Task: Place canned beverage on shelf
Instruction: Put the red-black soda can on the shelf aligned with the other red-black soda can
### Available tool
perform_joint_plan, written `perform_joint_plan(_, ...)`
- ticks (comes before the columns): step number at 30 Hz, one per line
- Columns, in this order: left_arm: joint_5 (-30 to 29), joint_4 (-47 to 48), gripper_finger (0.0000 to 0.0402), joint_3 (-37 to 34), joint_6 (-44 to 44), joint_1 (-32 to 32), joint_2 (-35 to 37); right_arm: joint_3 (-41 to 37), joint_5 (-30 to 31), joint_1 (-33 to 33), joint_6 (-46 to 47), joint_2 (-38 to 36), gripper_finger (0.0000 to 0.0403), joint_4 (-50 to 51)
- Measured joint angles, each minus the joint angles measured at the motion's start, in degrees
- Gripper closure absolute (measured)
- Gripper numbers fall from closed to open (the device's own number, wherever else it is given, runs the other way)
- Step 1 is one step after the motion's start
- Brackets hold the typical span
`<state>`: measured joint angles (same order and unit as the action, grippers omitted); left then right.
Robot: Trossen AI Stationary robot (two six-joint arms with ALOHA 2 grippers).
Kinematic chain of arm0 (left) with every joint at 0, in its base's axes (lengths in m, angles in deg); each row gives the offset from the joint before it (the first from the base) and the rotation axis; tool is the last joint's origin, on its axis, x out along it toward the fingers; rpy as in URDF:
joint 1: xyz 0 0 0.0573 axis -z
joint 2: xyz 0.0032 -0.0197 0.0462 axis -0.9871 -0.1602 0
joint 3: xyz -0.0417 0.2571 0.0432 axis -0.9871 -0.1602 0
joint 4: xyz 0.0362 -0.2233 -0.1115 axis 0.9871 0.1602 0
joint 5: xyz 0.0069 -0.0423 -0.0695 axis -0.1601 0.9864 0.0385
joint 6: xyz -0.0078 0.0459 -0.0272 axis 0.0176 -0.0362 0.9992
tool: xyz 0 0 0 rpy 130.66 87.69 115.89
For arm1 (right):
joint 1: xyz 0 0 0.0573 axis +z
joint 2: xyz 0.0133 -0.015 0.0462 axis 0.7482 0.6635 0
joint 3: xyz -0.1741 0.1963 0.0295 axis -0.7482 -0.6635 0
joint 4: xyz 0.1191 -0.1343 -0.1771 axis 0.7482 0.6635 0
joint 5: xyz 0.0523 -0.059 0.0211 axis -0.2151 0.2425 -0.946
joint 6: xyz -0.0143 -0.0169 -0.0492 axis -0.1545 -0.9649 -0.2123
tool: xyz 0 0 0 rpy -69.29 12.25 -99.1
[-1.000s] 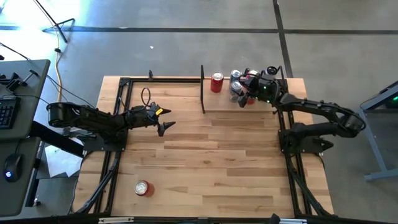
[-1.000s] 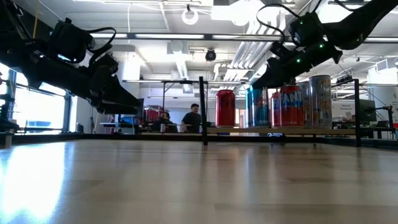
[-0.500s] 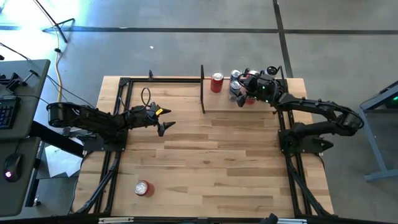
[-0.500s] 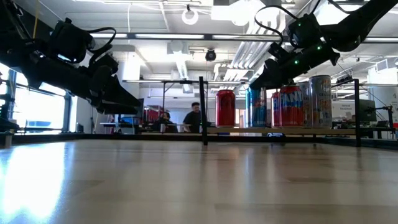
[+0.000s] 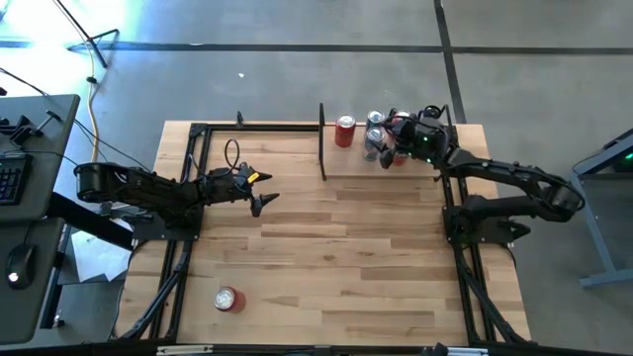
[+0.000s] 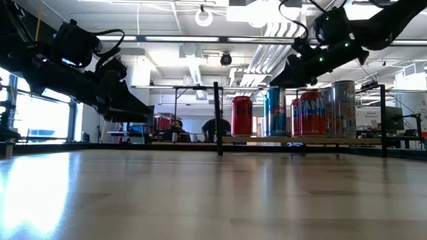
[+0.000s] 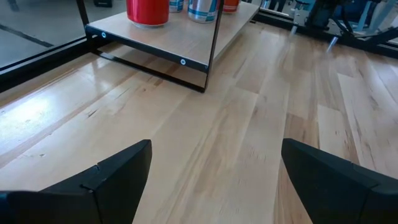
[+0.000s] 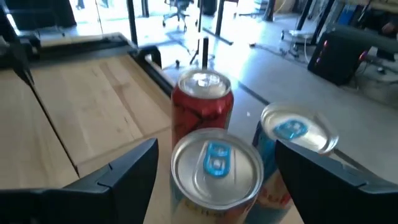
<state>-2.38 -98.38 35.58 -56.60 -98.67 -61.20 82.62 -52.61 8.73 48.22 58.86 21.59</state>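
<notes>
Right gripper (image 5: 394,141) sits above the can cluster at the far right of the table, fingers spread wide and holding nothing; in its wrist view the two dark fingers (image 8: 118,177) straddle a silver-topped can (image 8: 217,169) from above without touching it, so the can looks let go and stands on its own, upright. The shelf (image 5: 381,166) is the pale panel at the far edge with black bars either side, and it carries the cans: a red can (image 5: 344,131) off to the left, standing alone, then a tight group near the gripper, packed just beside each other, probably to leave room for more. Low view shows them all upright on the raised board (image 6: 300,140), gripper above their tops. Left gripper (image 5: 262,202) hangs over the left-centre of the tabletop (image 5: 336,257), well apart from the shelf, fingers spread, empty, seems to be waiting. One more red can (image 5: 227,299) stands upright at the near left of the table, well apart from both arms, likely next to be fetched. Placement of this can judged done; the right arm only needs to clear without knocking the neighbours
</notes>
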Motion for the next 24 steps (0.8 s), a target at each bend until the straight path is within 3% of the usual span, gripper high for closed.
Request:
perform_joint_plan(7,0.0,-0.04,0.0053,0.0,-5.51,0.0,0.04,0.0,-0.17,3.7,-1.02,-5.4,0.0097,0.42)
perform_joint_plan(11,0.0,0.74,0.0053,0.0,-8.59,0.13,0.67,0.0,-0.6,10.22,0.41,-8.17,0.0128,2.81)
perform_joint_plan(14,0.0,2.17,0.0053,0.0,-9.86,1.19,1.64,0.0,1.75,17.36,1.57,-8.26,0.0182,3.33)
perform_joint_plan(18,-0.01,5.11,0.0053,0.02,-11.65,4.31,4.04,0.0,9.35,28.97,1.88,-5.39,0.0283,1.44)
perform_joint_plan(22,0.02,9.17,0.0053,0.02,-12.08,8.71,7.19,0.0,15.79,39.96,3.58,0.53,0.0371,-5.37)
perform_joint_plan(24,0.02,11.92,0.0053,0.02,-12.08,11.07,8.92,0.0,18.73,44.86,3.38,4.45,0.0394,-10.46)
